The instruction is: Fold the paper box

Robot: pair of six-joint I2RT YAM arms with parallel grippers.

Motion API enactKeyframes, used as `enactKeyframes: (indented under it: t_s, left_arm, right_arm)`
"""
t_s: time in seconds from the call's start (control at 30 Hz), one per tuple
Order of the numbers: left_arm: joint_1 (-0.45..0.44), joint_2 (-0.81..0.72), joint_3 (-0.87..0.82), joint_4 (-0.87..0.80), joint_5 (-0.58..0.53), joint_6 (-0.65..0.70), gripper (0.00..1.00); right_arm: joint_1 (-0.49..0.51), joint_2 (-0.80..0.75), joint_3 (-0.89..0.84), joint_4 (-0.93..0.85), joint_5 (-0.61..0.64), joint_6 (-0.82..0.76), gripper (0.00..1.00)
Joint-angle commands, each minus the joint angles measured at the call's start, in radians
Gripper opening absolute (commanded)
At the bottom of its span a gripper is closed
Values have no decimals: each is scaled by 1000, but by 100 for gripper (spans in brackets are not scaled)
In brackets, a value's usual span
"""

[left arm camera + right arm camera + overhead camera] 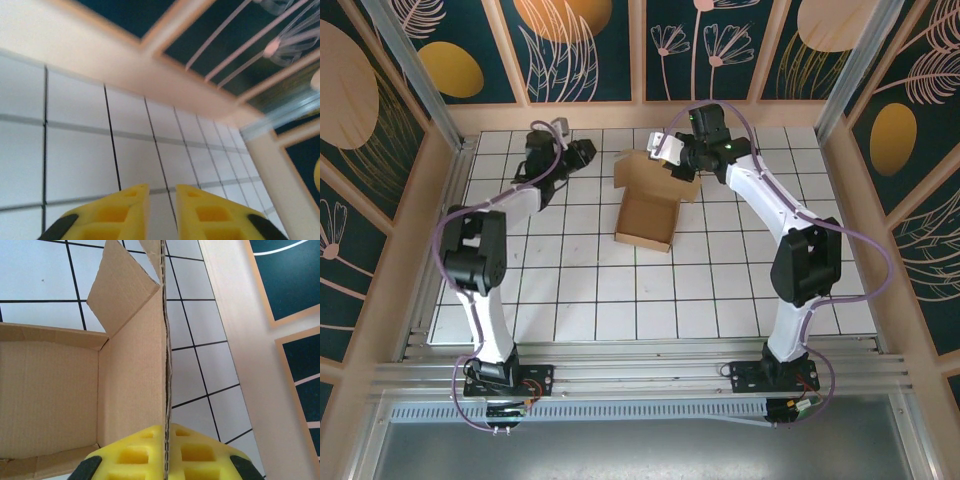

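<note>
One paper box [645, 215], two arms, two end effectors. The box sits open-topped on the tiled table [570, 290], toward the far middle, between the two end effectors and much nearer the right one. One flap [630, 170] stands up at its far left corner.

From above, the right end effector [678, 160] covers the box's far right corner, so the grip itself is hidden. The right wrist camera makes it plain: the end effector [166, 450] pinches the box [50, 400] by its raised lid, the cardboard edge running straight between the yellow pads [135, 455].

The left end effector [585, 153] hangs left of the box, apart from it. Its wrist view shows the end effector [162, 212] with the fingers a narrow gap apart and nothing between them, bare tiles below and the pale wooden wall [150, 75] ahead.
</note>
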Motion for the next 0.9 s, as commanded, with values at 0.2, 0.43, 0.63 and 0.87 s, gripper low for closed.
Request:
enactKeyframes:
  t_s: [0.2, 0.43, 0.63, 0.87]
  left_arm:
    - [-45, 78, 27, -68, 281, -55, 11]
    - [-54, 104, 21, -70, 302, -61, 6]
    - [-73, 74, -31, -44, 333, -48, 4]
    - [-94, 87, -41, -31, 375, -50, 4]
  right_arm:
    - [19, 14, 14, -39, 28, -9, 6]
    - [29, 15, -2, -29, 43, -7, 6]
    - [39, 17, -10, -14, 54, -1, 6]
    - [48, 19, -23, -3, 72, 4, 6]
